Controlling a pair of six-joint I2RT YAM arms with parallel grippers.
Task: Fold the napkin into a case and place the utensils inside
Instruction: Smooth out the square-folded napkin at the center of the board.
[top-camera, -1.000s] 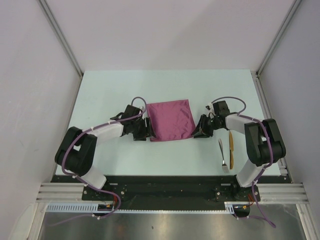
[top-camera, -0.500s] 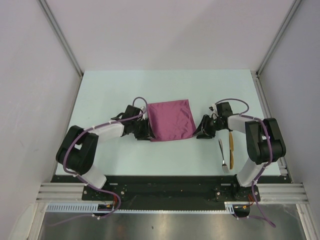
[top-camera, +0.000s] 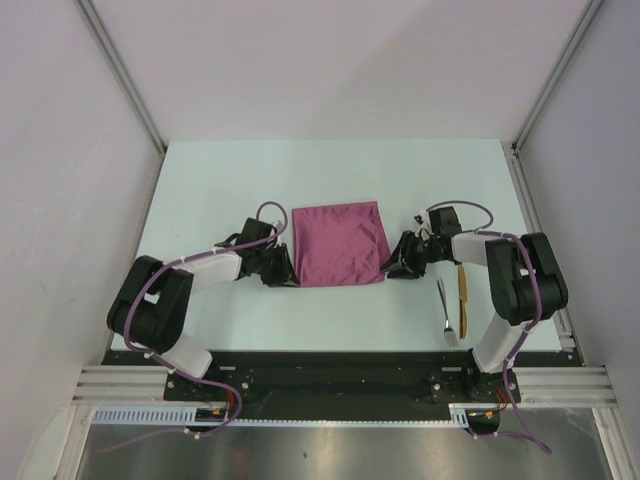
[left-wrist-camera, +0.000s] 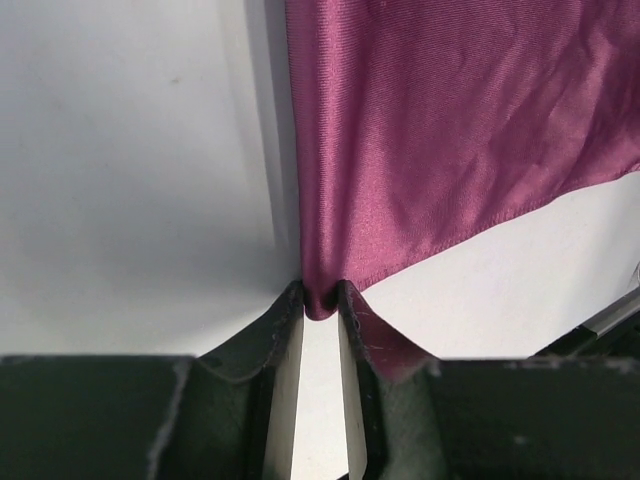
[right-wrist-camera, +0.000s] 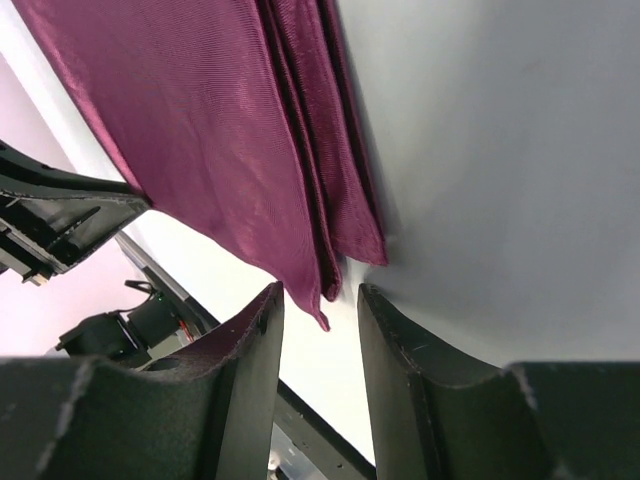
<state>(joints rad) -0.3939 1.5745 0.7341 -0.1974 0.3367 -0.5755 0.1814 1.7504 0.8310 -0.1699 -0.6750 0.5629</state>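
Left jaws pinch napkin (left-wrist-camera: 440, 130); right jaws straddle corner

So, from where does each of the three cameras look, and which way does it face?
Top: fixed above and behind the arms, looking down on the table; both arms show, left gripper and right gripper at the napkin's near corners.
Left wrist: on the left arm, low, facing the napkin's corner; its fingers show, pinching that corner.
Right wrist: on the right arm, low, facing the napkin's layered corner; its fingers show, apart, either side of it.
Shared: all three see the napkin.
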